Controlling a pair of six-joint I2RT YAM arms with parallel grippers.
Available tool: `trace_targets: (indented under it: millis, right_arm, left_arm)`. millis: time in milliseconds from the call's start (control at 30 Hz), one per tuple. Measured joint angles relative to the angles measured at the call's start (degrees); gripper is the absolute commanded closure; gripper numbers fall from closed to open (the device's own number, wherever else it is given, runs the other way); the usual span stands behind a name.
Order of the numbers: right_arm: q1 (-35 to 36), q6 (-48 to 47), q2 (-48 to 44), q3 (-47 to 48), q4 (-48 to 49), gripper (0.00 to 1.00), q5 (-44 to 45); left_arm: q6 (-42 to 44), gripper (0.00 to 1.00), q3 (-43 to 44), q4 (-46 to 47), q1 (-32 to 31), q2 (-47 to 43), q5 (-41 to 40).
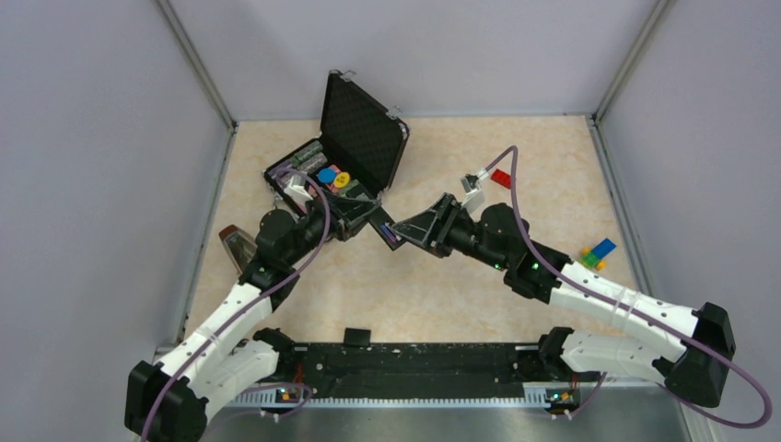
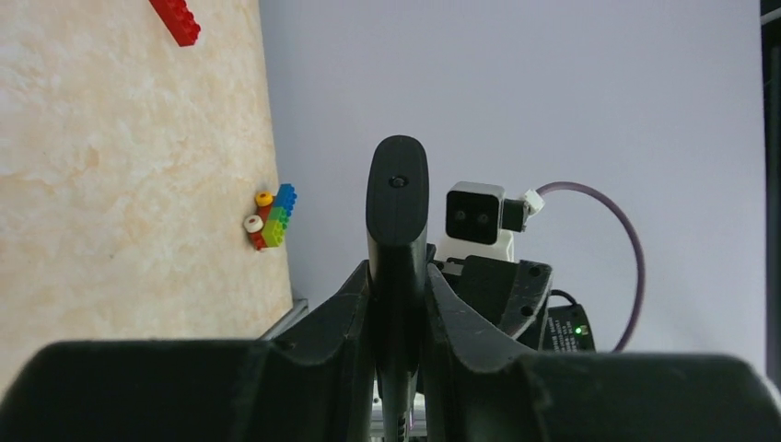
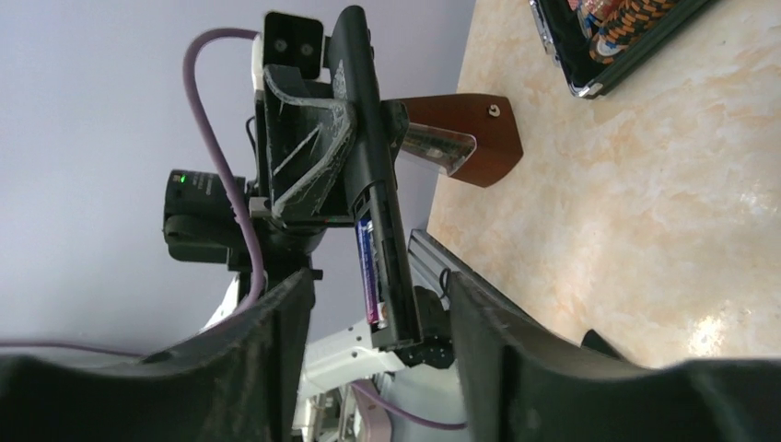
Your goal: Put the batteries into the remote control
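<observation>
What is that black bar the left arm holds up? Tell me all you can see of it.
It is the remote, a slim black bar that looks like plastic, held in the air and clamped by the left gripper. Its back recess is open, with a purple battery inside. Its free end sits between the open fingers of the right gripper, with gaps either side.

I see a beige marbled tabletop carrying an open black foam-lined case left of centre toward the back. A red toy brick lies far right of centre, and a blue, green and yellow brick cluster near the right edge. A brown wedge-shaped piece, possibly wood, sits by the left wall. A small black rectangular piece lies at the near edge.
</observation>
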Motion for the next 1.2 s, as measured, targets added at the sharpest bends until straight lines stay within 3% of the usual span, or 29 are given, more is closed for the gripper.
trace_targets:
  millis: [100,267,600,767,933,1033,1200]
  right_arm:
    - [0.0,-0.07,-0.17,0.0,-0.72,0.27,0.02]
    - [0.0,-1.77,-1.42,0.15,-4.44,0.25,-0.11]
    - [0.04,-13.42,-2.58,0.22,-15.65,0.29,-3.61]
    - [5.14,-18.88,5.44,-0.09,-17.0,0.29,-4.98]
    - [18.08,-22.12,19.32,2.75,-21.0,0.26,2.14]
    - [24.3,-27.5,26.53,8.13,-23.76,0.24,8.39]
    - [27.98,-41.22,33.14,14.64,-23.12,0.24,11.47]
  left_arm:
    - [3.8,1.0,0.0,-0.26,0.0,-0.39,-0.04]
    - [10.14,1.0,0.13,-2.89,0.02,-1.66,-0.74]
    - [25.86,1.0,9.49,-30.75,3.06,-7.04,-14.34]
    - [30.58,1.0,10.82,-41.29,6.19,-10.49,-21.4]
    - [32.59,1.0,13.0,-50.62,6.88,-13.05,-28.17]
    - [33.77,1.0,16.04,-55.41,6.93,-14.73,-32.5]
    - [35.32,1.0,21.14,-58.84,6.93,-16.55,-36.68]
